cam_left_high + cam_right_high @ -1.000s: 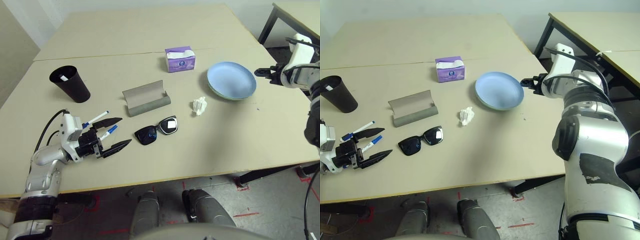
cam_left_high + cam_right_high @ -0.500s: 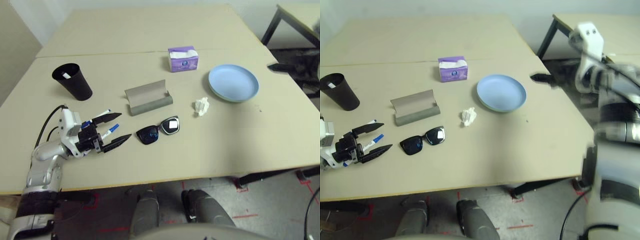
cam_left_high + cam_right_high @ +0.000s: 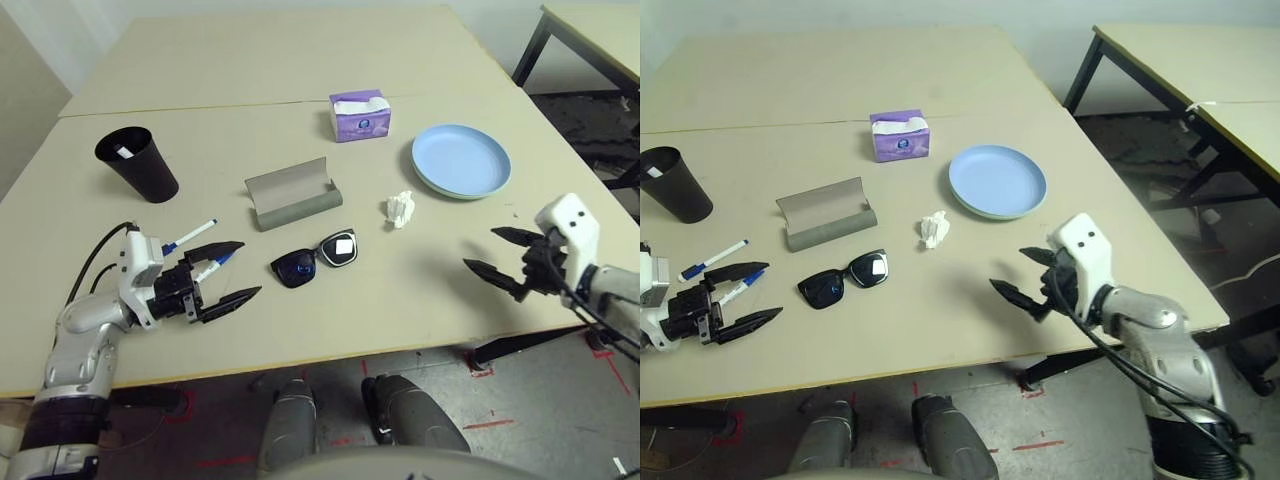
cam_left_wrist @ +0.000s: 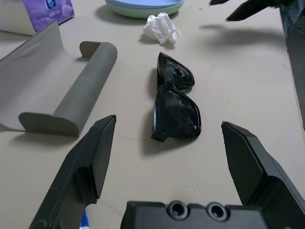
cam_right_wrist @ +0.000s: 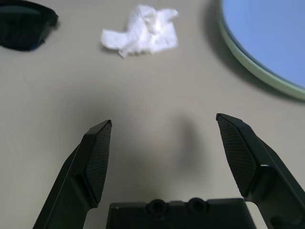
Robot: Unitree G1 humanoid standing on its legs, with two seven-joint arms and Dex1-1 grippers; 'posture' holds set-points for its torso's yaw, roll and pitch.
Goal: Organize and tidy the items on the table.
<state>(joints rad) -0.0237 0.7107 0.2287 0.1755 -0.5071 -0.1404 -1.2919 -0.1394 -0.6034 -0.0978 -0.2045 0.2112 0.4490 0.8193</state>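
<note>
No marker stands inside the black cup (image 3: 138, 166); left hand (image 3: 232, 271) and right hand (image 3: 491, 251) gape wide

My rig's arms are silver metal — each forearm ends in a white wrist housing. The left gripper (image 3: 232, 270) and right gripper (image 3: 491, 252) each carry two black tapered fingers with textured inner pads (image 5: 99, 157). Black cables run along both forearms — two screws sit in each black gripper base.

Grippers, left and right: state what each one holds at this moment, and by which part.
Nothing is held. The left gripper is open near the markers; the right gripper is open above the table.
</note>
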